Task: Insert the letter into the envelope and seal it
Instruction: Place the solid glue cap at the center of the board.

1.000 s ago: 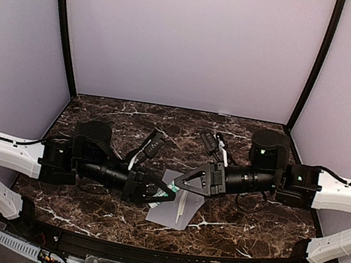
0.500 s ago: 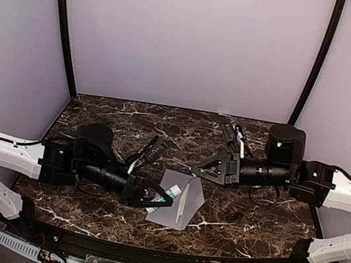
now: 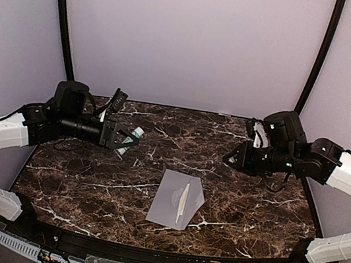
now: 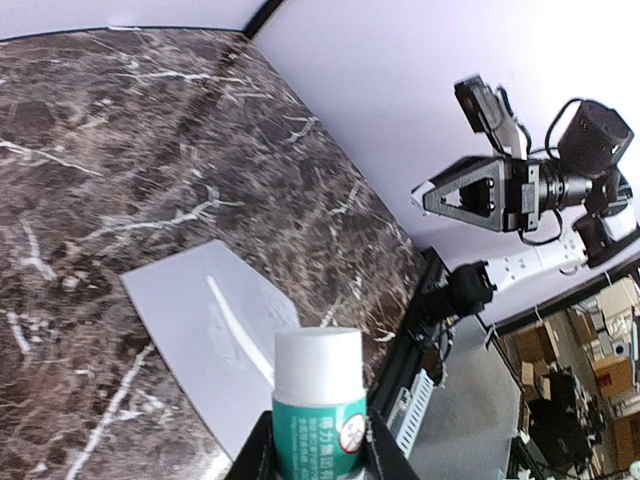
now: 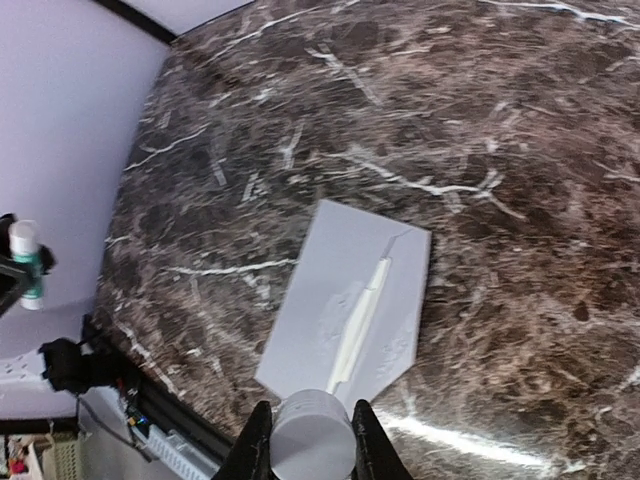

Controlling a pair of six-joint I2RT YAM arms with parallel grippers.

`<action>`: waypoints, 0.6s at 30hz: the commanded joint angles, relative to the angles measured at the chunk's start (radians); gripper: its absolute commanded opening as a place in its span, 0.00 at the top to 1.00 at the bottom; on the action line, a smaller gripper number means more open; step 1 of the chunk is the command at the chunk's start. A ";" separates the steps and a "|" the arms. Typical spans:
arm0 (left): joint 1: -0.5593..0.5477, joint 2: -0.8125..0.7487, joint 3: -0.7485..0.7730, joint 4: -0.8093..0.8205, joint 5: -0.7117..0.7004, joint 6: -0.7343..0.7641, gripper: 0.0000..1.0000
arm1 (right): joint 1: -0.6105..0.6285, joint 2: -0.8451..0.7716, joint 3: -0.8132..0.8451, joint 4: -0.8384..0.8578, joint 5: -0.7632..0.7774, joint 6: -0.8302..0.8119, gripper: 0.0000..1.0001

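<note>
**While both arms hang off the table, the envelope lies flat at the near middle**

As we look down from the top camera, we see the grey envelope (image 3: pixel 165 203) lying flat on the dark marble table (image 3: pixel 251 203), near the front edge and roughly midway between the two arms. Neither gripper touches it. The letter (image 5: pixel 360 318) shows only as a narrow pale strip running lengthwise along the middle of the envelope. We cannot tell whether it is tucked inside or simply resting on top.

Over at the far left of the table, the left gripper (image 3: pixel 119 142) hovers well apart from the envelope, close to the back corner. Its jaws stand narrow and are clamped on a glue stick (image 4: pixel 319 410) with a white top and a green printed label. The stick pokes out past the fingertips, and in the top view its white top points up and to the right.

On the far right, the right gripper (image 3: pixel 230 160) also hangs above the marble, pointing inward toward the centre and well clear of the envelope. Its jaws are likewise drawn in close, pinching a small pale grey cylinder (image 5: pixel 312 432) that its wrist camera shows end-on. We cannot tell what that piece is.
</note>
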 commanded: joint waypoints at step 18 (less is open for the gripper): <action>0.532 -0.129 -0.133 -0.097 -0.058 0.417 0.98 | -0.651 0.192 -0.236 0.089 0.265 -0.194 0.95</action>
